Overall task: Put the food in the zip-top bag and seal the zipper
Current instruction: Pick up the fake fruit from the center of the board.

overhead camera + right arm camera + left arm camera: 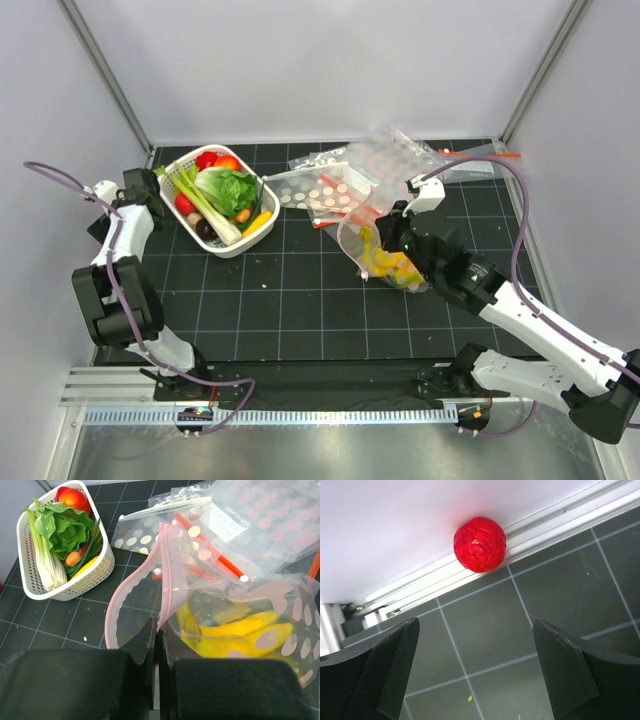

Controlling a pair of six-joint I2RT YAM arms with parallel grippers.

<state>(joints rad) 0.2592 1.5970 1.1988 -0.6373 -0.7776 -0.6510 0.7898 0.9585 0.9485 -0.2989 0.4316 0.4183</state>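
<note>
Dark gridded table [300,300], filling step: right gripper [156,635] is clamped on the zip-top bag [220,605] mouth, banana bunch [240,630] inside just ahead; left gripper [480,675] gapes before the red fruit [480,544], judged the next grasp.

The left arm [120,235] and the right arm [545,325] are built of white shells alternating with black joint housings, and a purple cable [521,215] runs along each. The left tool [476,630] has matte black, wedge-shaped fingers [385,675] with finely textured inner faces. The right tool [156,630] is equally black.
</note>
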